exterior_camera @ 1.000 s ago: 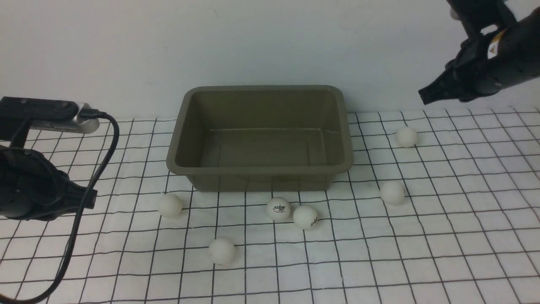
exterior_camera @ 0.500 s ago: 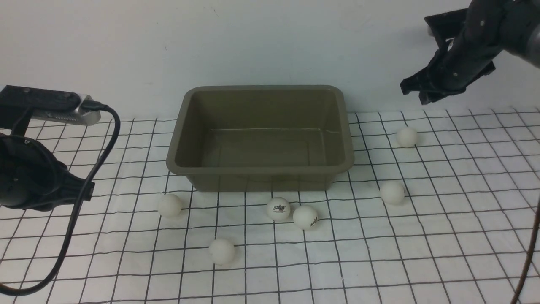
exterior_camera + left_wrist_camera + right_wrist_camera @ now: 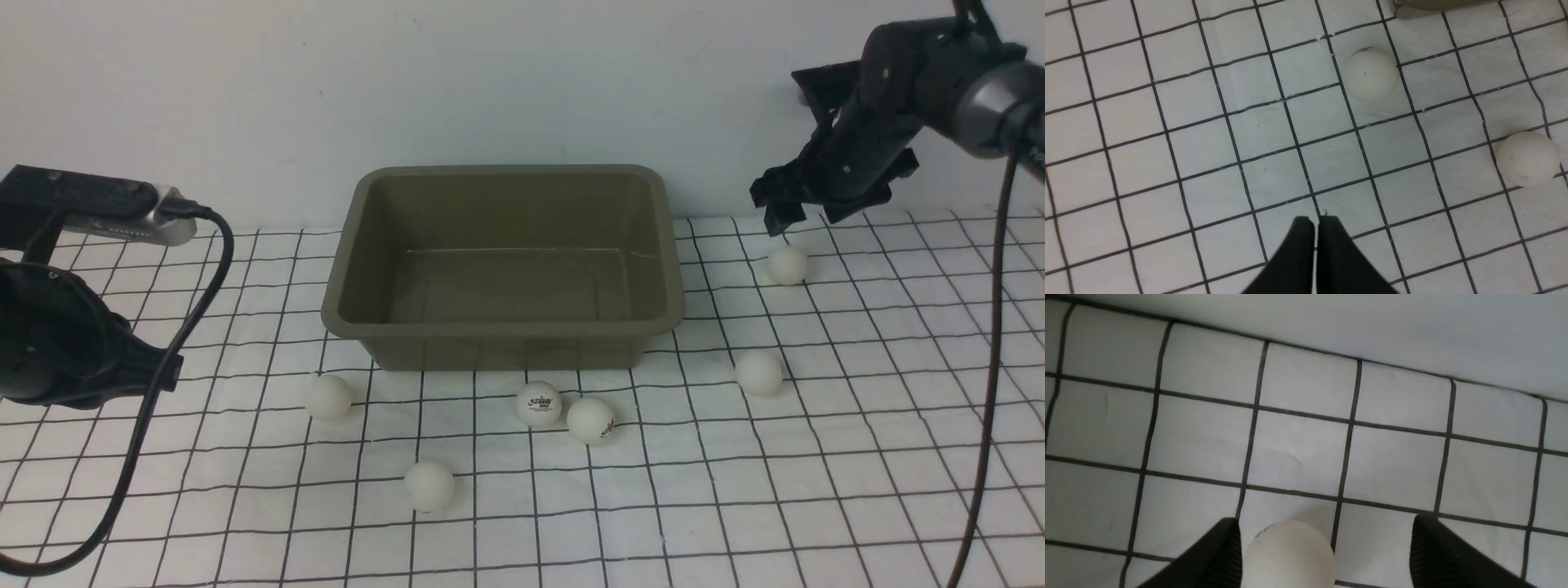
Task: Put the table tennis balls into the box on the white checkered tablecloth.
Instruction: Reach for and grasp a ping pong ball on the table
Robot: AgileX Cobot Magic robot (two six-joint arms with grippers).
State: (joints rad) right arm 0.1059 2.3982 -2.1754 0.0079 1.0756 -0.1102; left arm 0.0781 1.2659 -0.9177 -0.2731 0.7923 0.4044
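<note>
The olive-brown box (image 3: 498,331) stands empty at the back middle of the white checkered tablecloth (image 3: 898,457). Several white table tennis balls lie around it: one at the far right (image 3: 788,265), one nearer (image 3: 758,372), a logo pair (image 3: 539,403) (image 3: 590,420) in front, and two at left (image 3: 329,398) (image 3: 429,486). My right gripper (image 3: 804,219) hangs open just above the far right ball (image 3: 1289,555), which shows between its fingers (image 3: 1224,551), close to one. My left gripper (image 3: 1316,220) is shut and empty, well above the cloth at left, apart from two balls (image 3: 1370,74) (image 3: 1527,158).
A pale wall rises right behind the box. The left arm's black cable (image 3: 155,392) loops down to the cloth at the front left. The right arm's cable (image 3: 992,367) hangs down at the right edge. A corner of the box (image 3: 1437,4) shows in the left wrist view.
My right gripper has come down and leftward from high at the right to just over the far right ball, and its jaws have opened. The left arm has barely shifted.
</note>
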